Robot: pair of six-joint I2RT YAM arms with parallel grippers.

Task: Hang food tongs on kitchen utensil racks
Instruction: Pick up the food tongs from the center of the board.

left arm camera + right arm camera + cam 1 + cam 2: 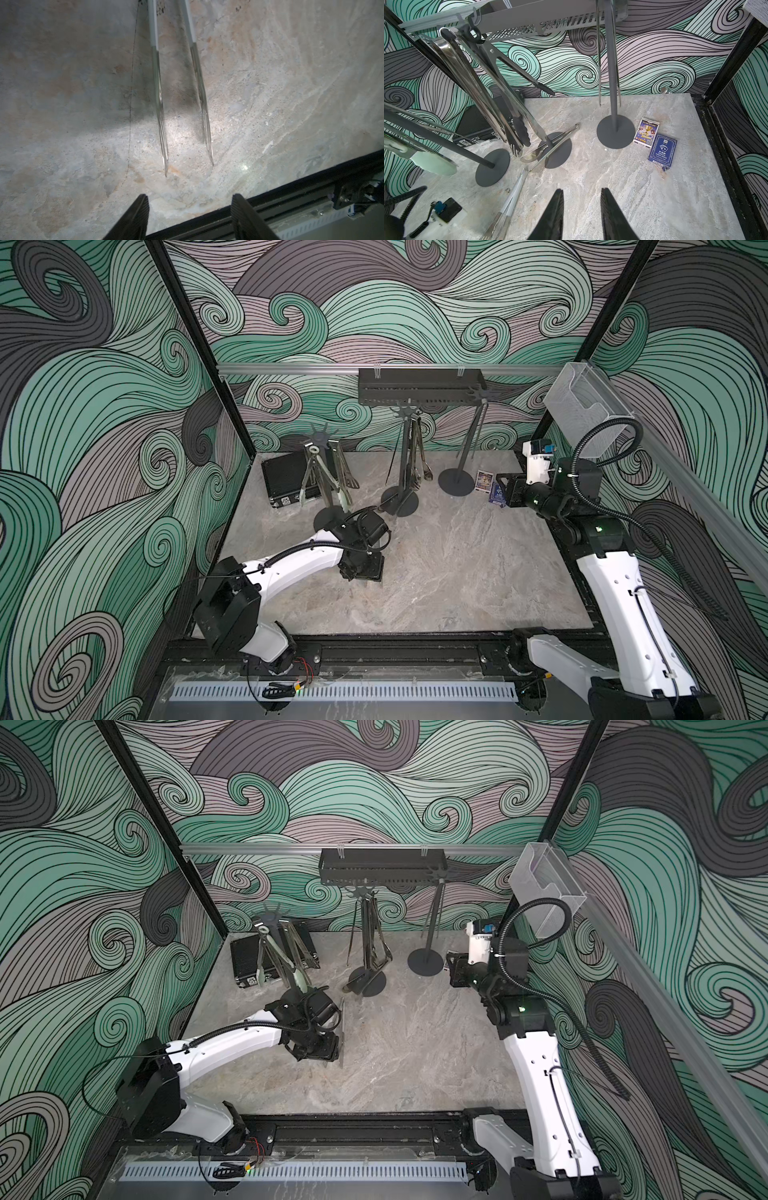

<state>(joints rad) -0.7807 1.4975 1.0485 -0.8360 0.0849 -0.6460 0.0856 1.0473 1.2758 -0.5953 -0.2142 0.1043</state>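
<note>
Near eight o'clock the left gripper (pixel 188 197) hovers with its fingers spread, and the white-handled tongs (pixel 158 83) lie loose on the table (pixel 270 104) just beyond them. At two o'clock the right gripper (pixel 581 191) hangs slightly parted, holding nothing.

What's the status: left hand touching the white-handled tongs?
Apart. Left wrist view: left hand open, bare table between its fingertips and the white-handled tongs.

Case (pixel 282 481) behind left rack (pixel 323 436), loose tongs (pixel 511 197) on table (pixel 457 572) before middle rack (pixel 404 481), card packs (pixel 484 481) right of right rack (pixel 456 483)
</note>
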